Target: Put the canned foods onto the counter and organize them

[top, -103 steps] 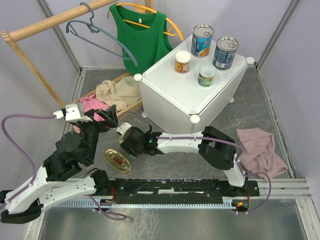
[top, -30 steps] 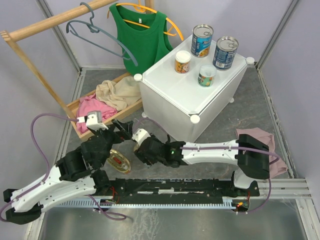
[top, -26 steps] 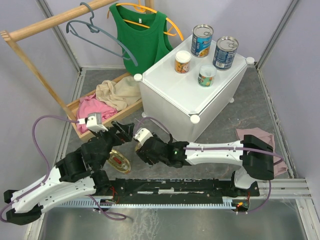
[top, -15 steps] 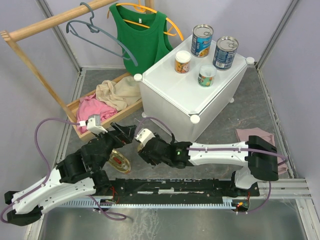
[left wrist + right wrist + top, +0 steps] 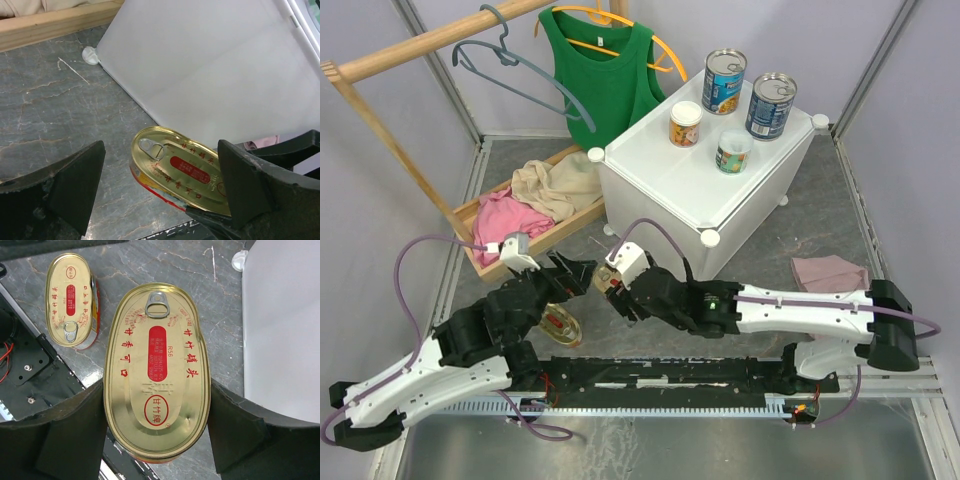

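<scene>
The oval tin (image 5: 156,372) at the centre of the right wrist view is glossy gold metal with red print; the second tin (image 5: 71,300), upper left, has the same finish. The right gripper (image 5: 156,410) has matt black plastic fingers (image 5: 65,435). The floor (image 5: 165,265) looks like matt grey veined stone. In the top view the counter (image 5: 670,185) is smooth white plastic and the tall cans (image 5: 724,82) are bright steel. The tray (image 5: 55,20) is bare wood, holding soft cloth (image 5: 555,185).

left arm (image 5: 425,377) jaws spread wide, right arm (image 5: 800,309) jaws clamped.
</scene>
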Action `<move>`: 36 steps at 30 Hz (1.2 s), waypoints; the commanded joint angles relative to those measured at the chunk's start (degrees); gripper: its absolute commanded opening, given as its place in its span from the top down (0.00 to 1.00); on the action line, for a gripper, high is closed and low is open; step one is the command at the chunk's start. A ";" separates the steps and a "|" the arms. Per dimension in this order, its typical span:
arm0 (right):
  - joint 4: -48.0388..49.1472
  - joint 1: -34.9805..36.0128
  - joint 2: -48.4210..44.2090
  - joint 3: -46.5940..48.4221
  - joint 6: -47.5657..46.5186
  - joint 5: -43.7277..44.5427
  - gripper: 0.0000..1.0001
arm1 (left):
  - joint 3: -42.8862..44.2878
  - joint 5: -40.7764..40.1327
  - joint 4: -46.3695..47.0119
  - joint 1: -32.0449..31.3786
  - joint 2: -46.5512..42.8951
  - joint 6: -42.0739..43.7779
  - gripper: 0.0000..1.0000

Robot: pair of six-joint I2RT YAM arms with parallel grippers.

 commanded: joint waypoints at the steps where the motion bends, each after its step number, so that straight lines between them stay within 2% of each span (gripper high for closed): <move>1: 2.64 0.96 -5.43 2.93 -1.54 3.83 0.99 | 1.96 -1.29 -0.12 -0.06 -1.09 -2.81 0.01; 10: -2.57 2.63 -12.14 8.12 -3.42 6.44 0.99 | 1.79 -6.53 0.80 -0.07 -5.58 -5.94 0.01; 18: -6.42 3.74 -13.32 17.38 -6.76 9.88 0.99 | 5.32 -7.46 1.82 -0.05 -1.60 -2.46 0.01; 36: -0.29 2.45 -7.70 27.71 -17.49 19.41 0.99 | 6.36 -6.94 3.76 -0.03 -1.35 1.14 0.00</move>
